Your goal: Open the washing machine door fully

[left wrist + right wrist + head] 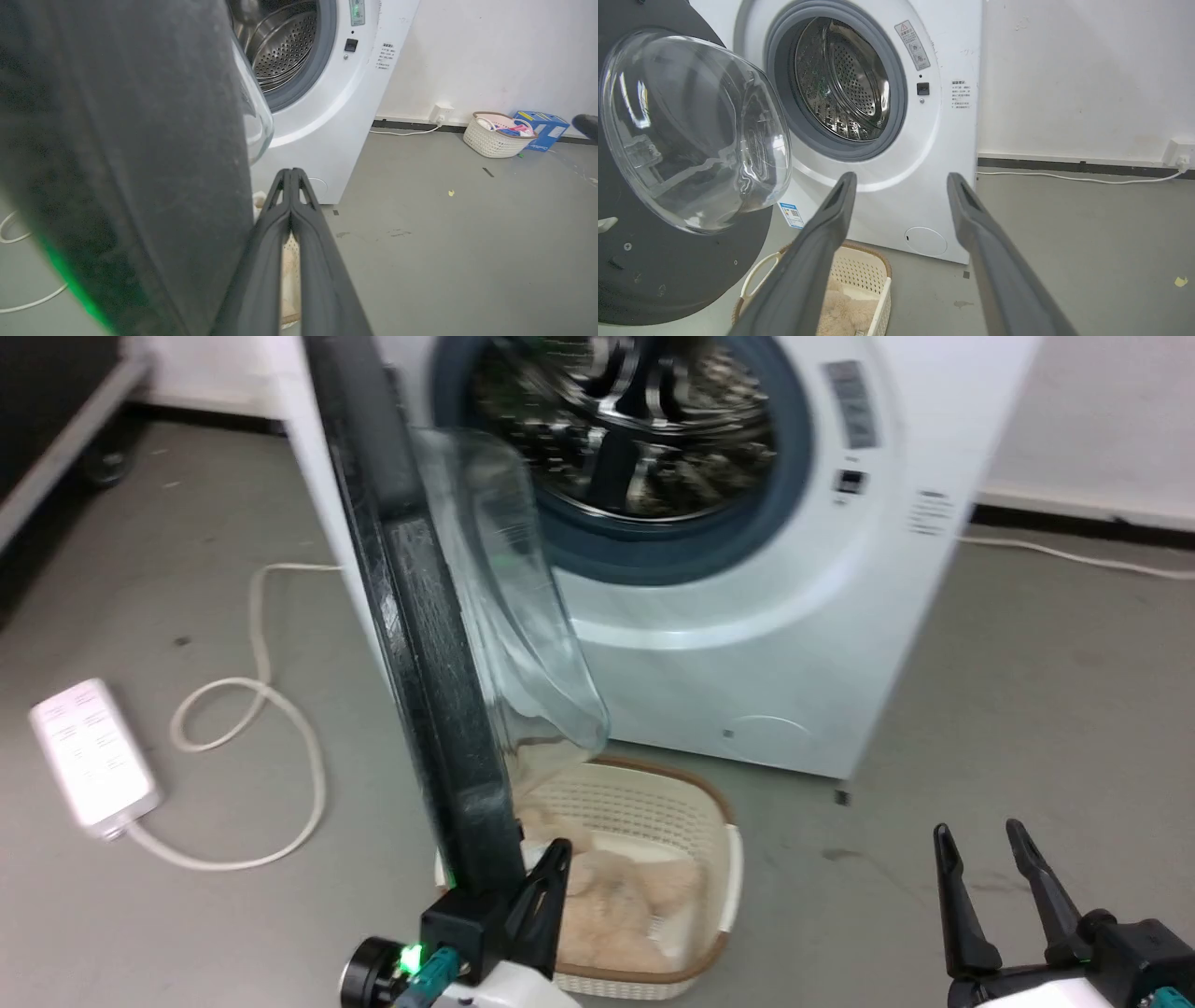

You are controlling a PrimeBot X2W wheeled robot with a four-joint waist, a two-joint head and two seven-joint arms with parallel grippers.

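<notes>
Right now the door (420, 616) stands swung out roughly square to the washing machine (747, 644), edge-on to the head camera, so I judge it only partway to fully open. The left claw (558, 854), fingers clenched together on nothing, sits just beside the door's lower edge on the glass side. Contact is unclear, and a steady sideways push along the hinge's arc should suit without slipping off the rim. The right claw (977, 831) hangs spread and idle, well apart from the door, well to the right of the laundry basket (724, 859).
</notes>
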